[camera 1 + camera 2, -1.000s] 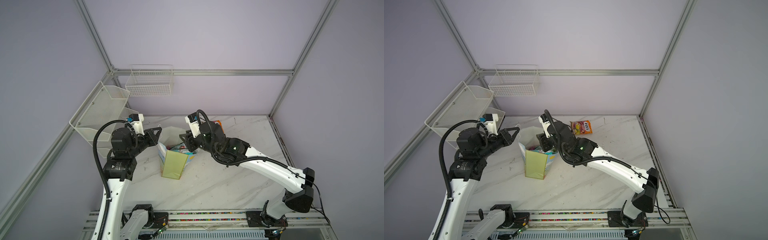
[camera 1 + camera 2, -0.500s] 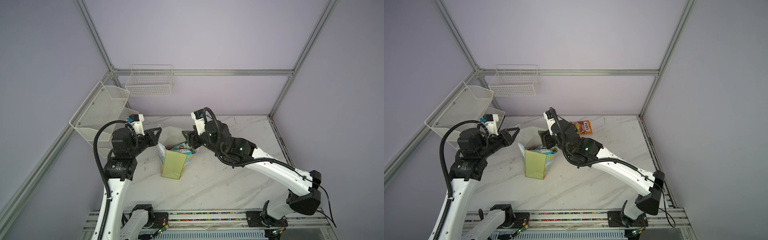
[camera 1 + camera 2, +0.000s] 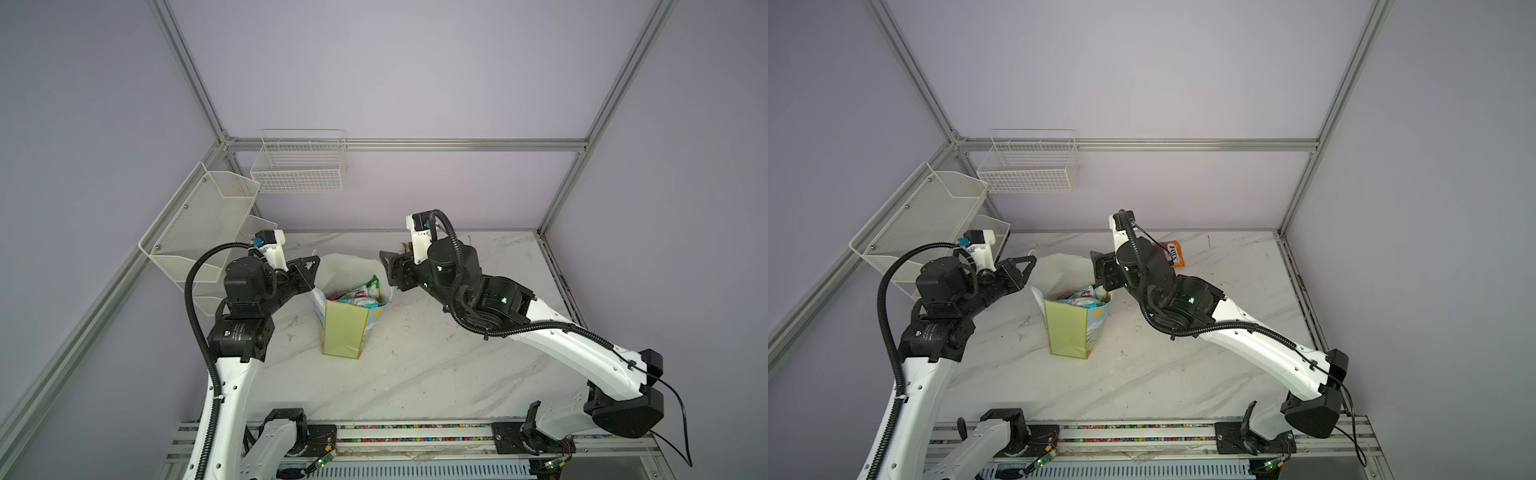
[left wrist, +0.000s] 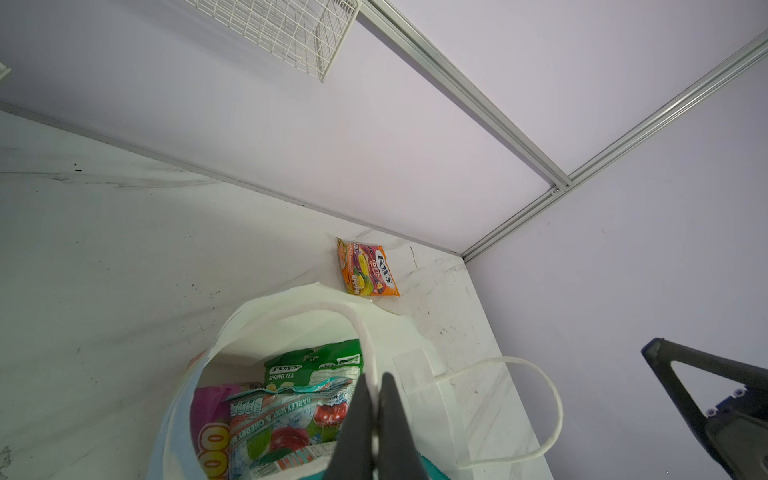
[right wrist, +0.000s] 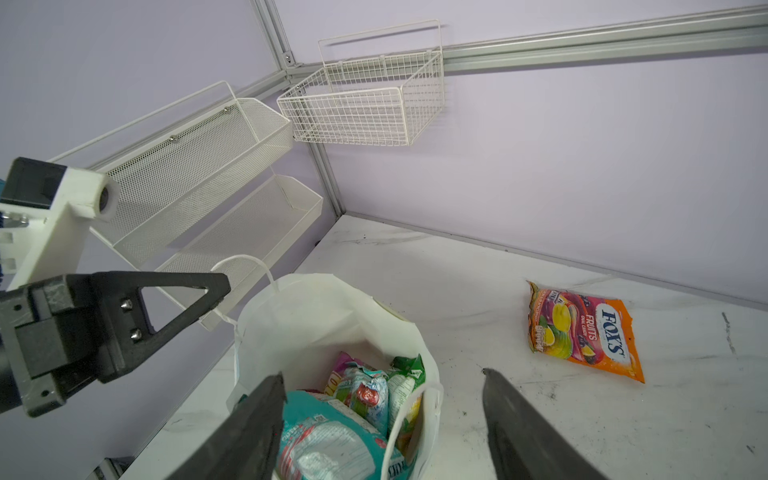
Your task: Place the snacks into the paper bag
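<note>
The paper bag [image 3: 344, 328] [image 3: 1068, 330] stands upright mid-table with its mouth open. Inside it lie snacks: a teal packet [image 5: 328, 440], a green one [image 4: 316, 365] and a magenta one [image 4: 210, 405]. My left gripper [image 3: 312, 262] [image 4: 377, 376] is shut on the bag's white cord handle [image 4: 361, 328] at the rim. My right gripper [image 3: 387, 270] [image 5: 382, 395] hangs open just above the bag's other rim, with nothing between its fingers. An orange FOX'S packet [image 3: 1176, 252] [image 5: 582, 330] lies flat on the table behind the right arm, near the back wall.
A white wire basket [image 3: 299, 170] hangs on the back wall. Two white mesh shelves [image 3: 199, 220] are mounted on the left wall, close behind my left gripper. The marble table [image 3: 415, 365] ends at a metal rail [image 3: 415, 428] in front.
My right gripper has opened wider and drawn up and back to the right, away from the bag's mouth. The left gripper and the bag have not moved.
</note>
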You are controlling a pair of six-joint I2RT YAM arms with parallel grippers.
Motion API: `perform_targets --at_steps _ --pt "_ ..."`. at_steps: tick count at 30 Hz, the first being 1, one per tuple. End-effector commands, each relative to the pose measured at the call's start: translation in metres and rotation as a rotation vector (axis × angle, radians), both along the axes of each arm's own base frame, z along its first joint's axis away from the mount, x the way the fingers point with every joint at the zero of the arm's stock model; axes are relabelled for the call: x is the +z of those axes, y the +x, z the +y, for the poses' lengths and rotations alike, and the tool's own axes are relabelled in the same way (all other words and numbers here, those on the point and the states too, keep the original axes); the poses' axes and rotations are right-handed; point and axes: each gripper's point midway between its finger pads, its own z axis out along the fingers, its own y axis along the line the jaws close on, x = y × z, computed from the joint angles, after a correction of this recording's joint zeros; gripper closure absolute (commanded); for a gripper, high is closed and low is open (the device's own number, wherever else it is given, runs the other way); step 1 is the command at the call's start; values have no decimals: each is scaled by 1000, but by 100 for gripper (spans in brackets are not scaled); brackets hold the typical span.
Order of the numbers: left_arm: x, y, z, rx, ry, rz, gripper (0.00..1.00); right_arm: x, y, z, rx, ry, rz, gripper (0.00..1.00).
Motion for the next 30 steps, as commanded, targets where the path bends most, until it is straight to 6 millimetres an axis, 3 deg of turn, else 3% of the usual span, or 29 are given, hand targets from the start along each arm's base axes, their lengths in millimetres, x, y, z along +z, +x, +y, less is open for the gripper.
perform_targets --at_steps 1,8,14,17,19,20,21,22,25,27,29,30 --pt "3 -1 0 -10 27 -37 97 -28 0 -15 -31 -22 107 22" --pt "3 -1 -6 -43 22 -37 97 -80 3 5 99 16 299 22" --pt "-1 0 -11 -73 10 -24 96 -89 9 32 196 87 315 28" --pt "-2 1 -11 -80 6 -19 96 -87 8 50 281 135 339 43" --pt "1 1 -12 -83 4 -25 96 -84 7 60 321 156 343 73" --pt "6 1 -13 -87 4 -35 96 -79 8 62 326 171 334 95" --pt "14 0 -14 -94 1 -50 96 -69 9 63 328 184 318 100" --pt "22 0 -16 -110 -1 -66 96 -57 10 62 330 198 298 100" --pt "73 -9 -24 -162 11 -153 98 12 1 53 369 288 173 100" --pt "104 -20 -26 -171 16 -223 98 56 -16 43 427 367 89 100" --pt "112 -26 -26 -168 0 -258 97 68 -23 34 436 391 57 100" --pt "105 -25 -25 -164 -16 -253 97 61 -22 32 426 383 63 100"
